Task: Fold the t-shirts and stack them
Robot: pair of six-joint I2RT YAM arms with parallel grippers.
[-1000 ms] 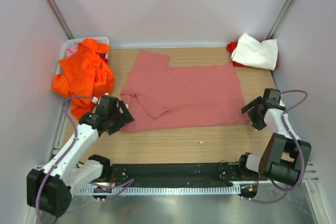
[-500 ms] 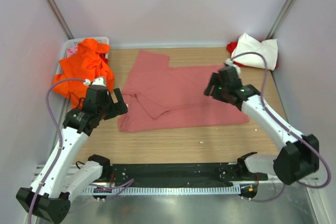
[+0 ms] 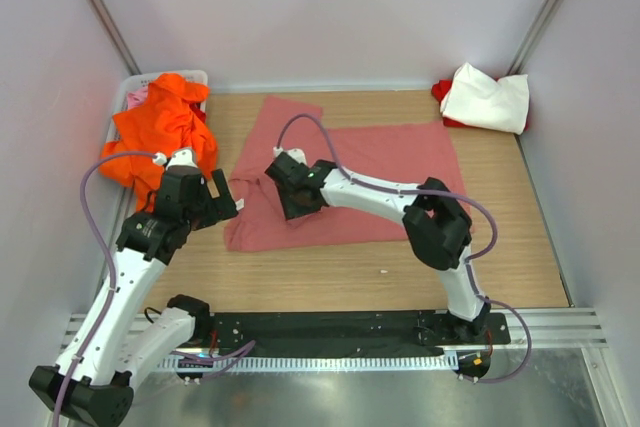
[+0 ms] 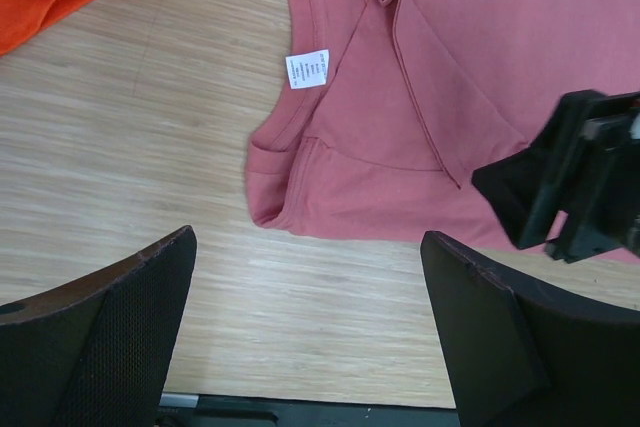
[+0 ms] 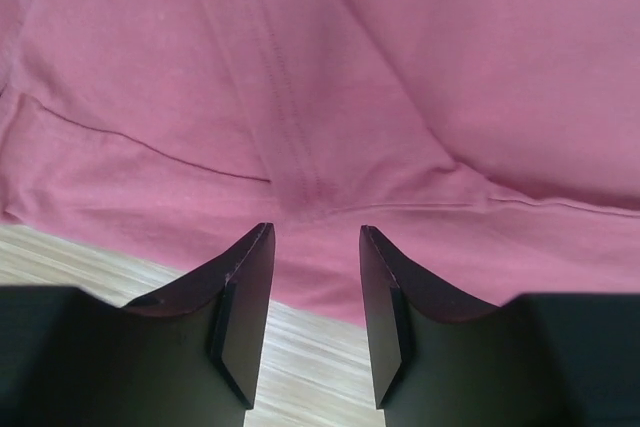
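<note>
Left tool, wide apart, hovers near the salmon-pink t-shirt; right tool, narrowly apart, over it.

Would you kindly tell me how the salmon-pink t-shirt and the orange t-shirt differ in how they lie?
The salmon-pink t-shirt lies spread mostly flat across the middle of the table; the orange t-shirt is crumpled in a heap at the left edge, over a white basket. The right gripper hangs open above the salmon-pink t-shirt, not the orange t-shirt. Both are plain-coloured cloth.
</note>
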